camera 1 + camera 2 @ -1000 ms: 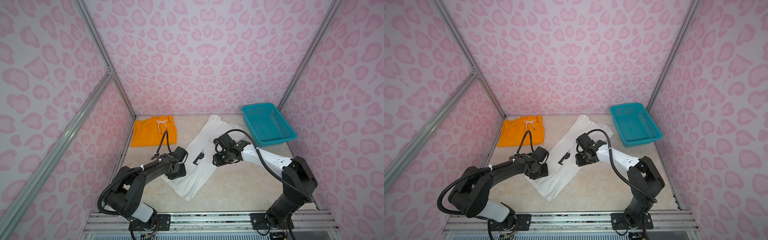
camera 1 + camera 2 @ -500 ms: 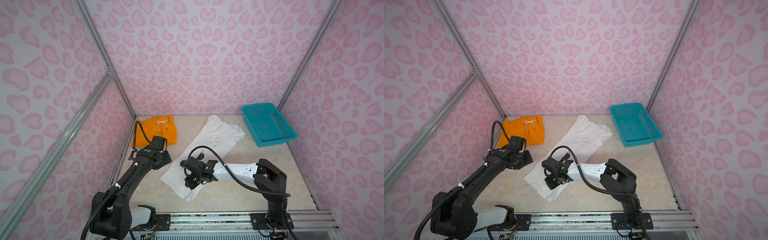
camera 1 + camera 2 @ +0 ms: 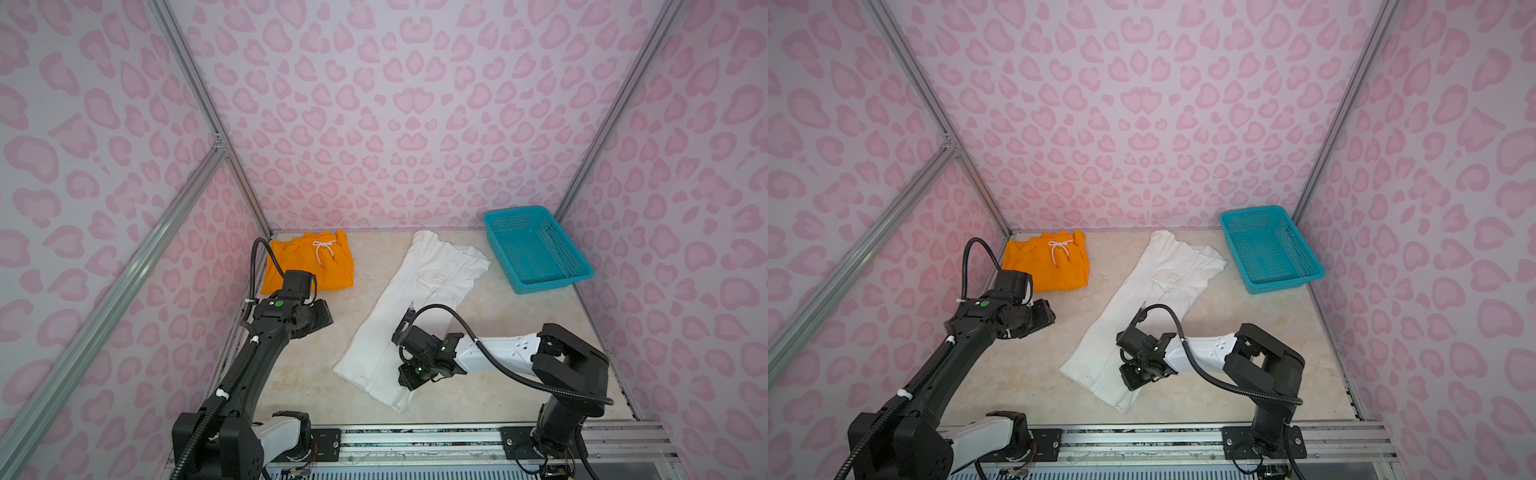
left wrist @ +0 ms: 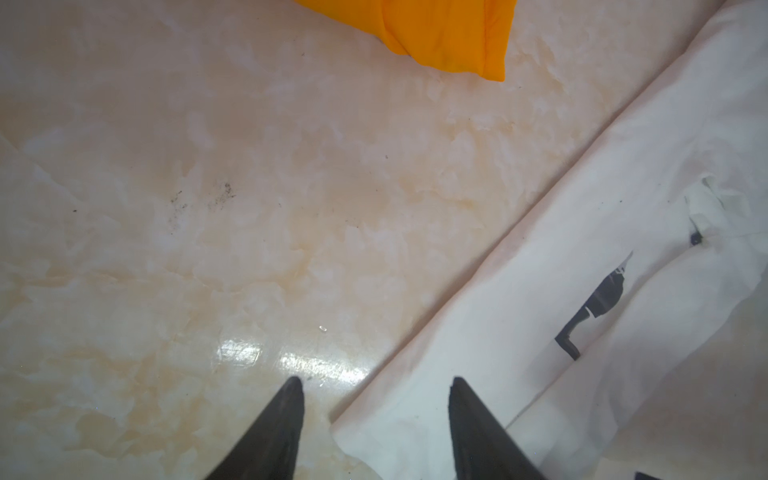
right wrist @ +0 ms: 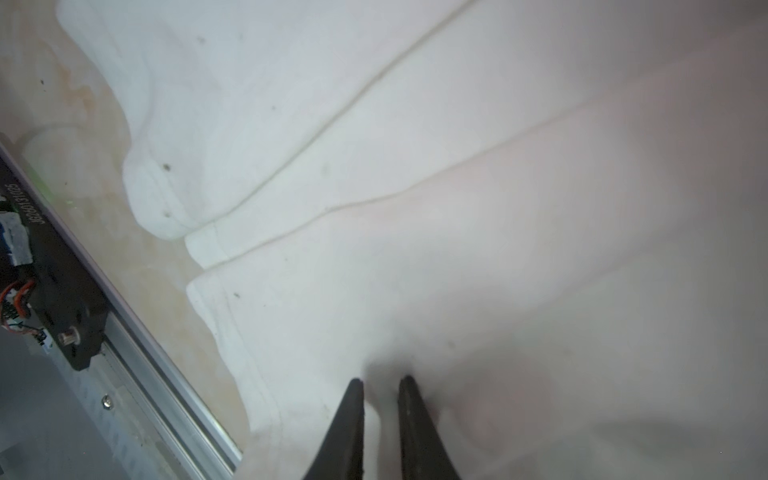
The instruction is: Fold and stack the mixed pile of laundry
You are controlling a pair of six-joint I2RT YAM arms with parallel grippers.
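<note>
The right gripper [image 5: 380, 380] pinches a pucker of the white T-shirt [image 3: 419, 299] between narrow jaws, at the hem end, the end farthest from the teal basket [image 3: 552, 283]. The left gripper [image 4: 376, 382] hangs empty, jaws wide, over bare table [image 4: 208, 208] on the shirt's side away from the basket. It should probably take the hem's other corner too — an even lift keeps the fold square. The orange shorts [image 3: 309, 266] lie at the back, well apart from the basket.

Both top views look down from high over the cream marbled bench [image 3: 299, 374], sharing it whole; wrist views face it closely.
</note>
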